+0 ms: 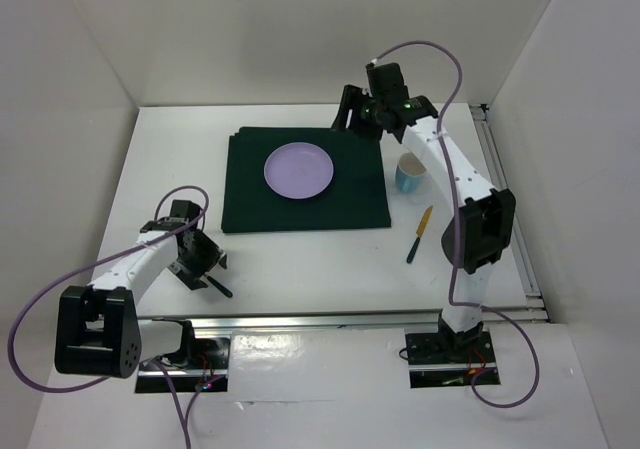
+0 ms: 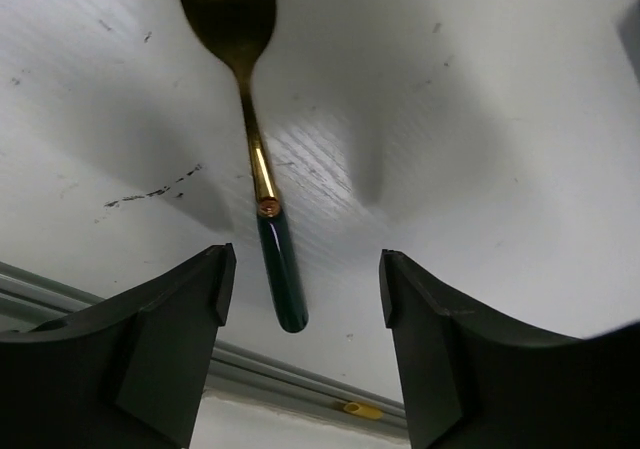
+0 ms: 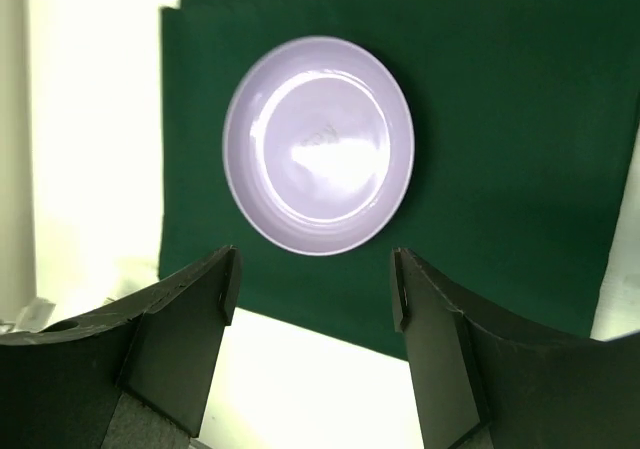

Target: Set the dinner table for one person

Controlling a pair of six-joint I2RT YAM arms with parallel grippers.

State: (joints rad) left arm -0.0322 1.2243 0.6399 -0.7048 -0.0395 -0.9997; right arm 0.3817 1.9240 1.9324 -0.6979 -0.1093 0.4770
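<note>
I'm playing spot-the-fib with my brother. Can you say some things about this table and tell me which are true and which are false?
1. The purple plate sits on the green cloth. True.
2. The blue cup stands on the plate. False: it stands on the white table, beside the cloth.
3. The left tool is squeezing the fork. False: it is open, and the fork lies on the table.
4. The knife lies on the table near the cup. True.
5. The right tool is open and empty. True.
</note>
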